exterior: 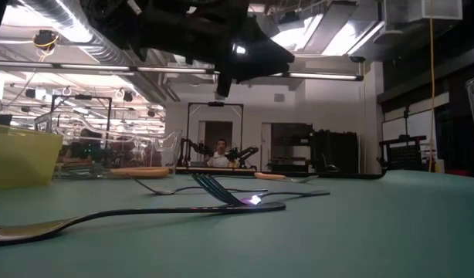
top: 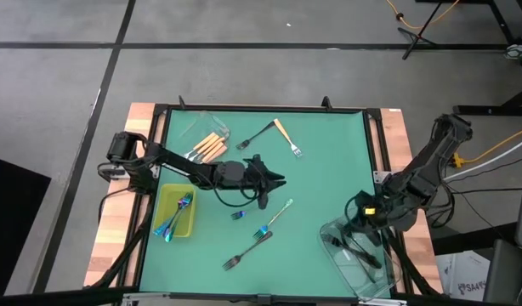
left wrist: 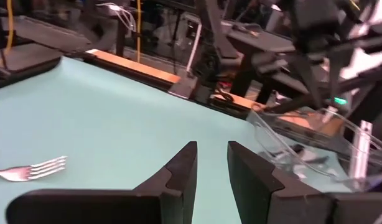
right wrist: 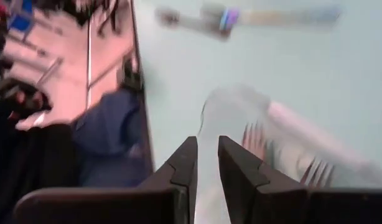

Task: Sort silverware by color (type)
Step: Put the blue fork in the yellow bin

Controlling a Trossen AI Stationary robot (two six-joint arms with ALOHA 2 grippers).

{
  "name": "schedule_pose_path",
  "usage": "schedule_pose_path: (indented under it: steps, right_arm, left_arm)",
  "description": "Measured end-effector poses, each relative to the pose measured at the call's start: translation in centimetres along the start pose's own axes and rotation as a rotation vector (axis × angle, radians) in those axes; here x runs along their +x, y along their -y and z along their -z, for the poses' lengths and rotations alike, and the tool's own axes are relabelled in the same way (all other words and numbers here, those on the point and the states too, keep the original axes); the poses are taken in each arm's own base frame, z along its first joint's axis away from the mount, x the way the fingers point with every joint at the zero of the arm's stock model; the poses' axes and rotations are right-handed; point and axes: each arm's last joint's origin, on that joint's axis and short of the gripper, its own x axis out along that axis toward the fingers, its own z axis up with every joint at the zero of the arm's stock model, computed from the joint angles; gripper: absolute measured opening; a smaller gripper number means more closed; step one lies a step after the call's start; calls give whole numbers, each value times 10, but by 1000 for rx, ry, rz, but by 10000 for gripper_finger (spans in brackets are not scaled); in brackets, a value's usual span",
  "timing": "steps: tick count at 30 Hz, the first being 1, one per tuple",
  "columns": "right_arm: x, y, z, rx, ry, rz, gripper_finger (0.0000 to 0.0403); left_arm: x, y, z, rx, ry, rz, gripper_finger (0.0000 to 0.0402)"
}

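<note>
high view: left gripper (top: 276,178) at the table (top: 329,161) middle, jaws a narrow gap apart, empty; right gripper (top: 356,231) over the clear tub (top: 350,268) at the near right corner, jaws narrow, empty. five forks (top: 263,232) lie loose; the yellow tray (top: 163,202) holds iridescent ones. low view alone shows a person (exterior: 218,154) far off. left wrist view: one fork (left wrist: 29,170). right wrist view: two fork heads (right wrist: 256,142) in the tub.
</note>
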Motion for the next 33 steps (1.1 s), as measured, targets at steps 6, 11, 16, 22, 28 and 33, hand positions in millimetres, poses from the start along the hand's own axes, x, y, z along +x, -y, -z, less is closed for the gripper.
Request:
schedule_pose_path:
  steps: [6,11,16,22,28,33]
  right_arm:
    - [-10,4,-10,-137,251,69,57]
    - [-17,6,-15,-256,382,132,57]
    - [-21,10,-22,-318,497,223,57]
    - [-17,20,-41,-320,538,351,57]
    - [-14,34,-61,-338,512,442,57]
    - [-15,42,-76,-358,508,476,57]
  left_arm:
    - [-1,16,11,28,-137,5,82]
    - [0,32,8,91,-453,-75,82]
    - [-6,41,-2,84,-645,-162,82]
    - [-13,53,0,17,-705,-190,82]
    - [-23,59,15,29,-764,-199,82]
    - [-29,57,27,20,-796,-220,82]
